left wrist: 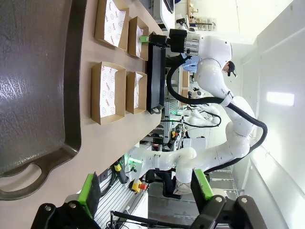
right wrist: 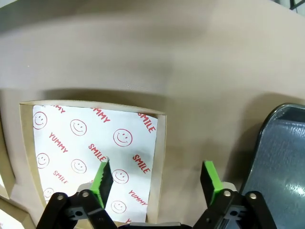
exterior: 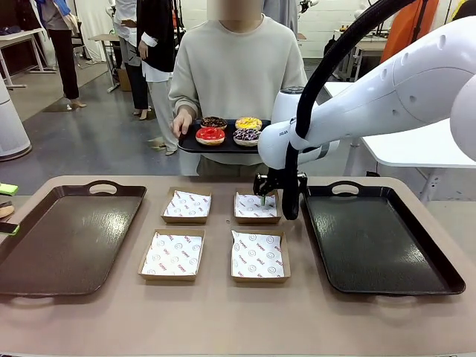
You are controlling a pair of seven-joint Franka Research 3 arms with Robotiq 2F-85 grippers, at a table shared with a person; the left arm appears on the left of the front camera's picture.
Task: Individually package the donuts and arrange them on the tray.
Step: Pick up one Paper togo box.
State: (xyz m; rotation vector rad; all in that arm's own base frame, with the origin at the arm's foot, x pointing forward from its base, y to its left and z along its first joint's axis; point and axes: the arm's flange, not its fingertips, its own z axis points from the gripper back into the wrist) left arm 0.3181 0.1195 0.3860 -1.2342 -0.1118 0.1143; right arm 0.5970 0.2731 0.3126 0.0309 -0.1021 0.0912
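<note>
A person at the far side holds a black plate (exterior: 187,143) carrying the donuts: red (exterior: 210,135), yellow (exterior: 248,123), dark chocolate (exterior: 213,121) and sprinkled (exterior: 246,137). My right gripper (exterior: 269,195) hangs low over the far right cardboard box (exterior: 256,206). In the right wrist view the right gripper (right wrist: 157,177) is open, its green pads straddling the right wall of that box (right wrist: 90,152). My left gripper (left wrist: 145,188) is open and holds nothing, off the table's left edge, where its green pads (exterior: 7,189) show.
Two dark handled trays lie on the table, one at the left (exterior: 67,238) and one at the right (exterior: 379,238). Between them sit several paper-lined boxes, such as the near left one (exterior: 172,255). People stand in the background.
</note>
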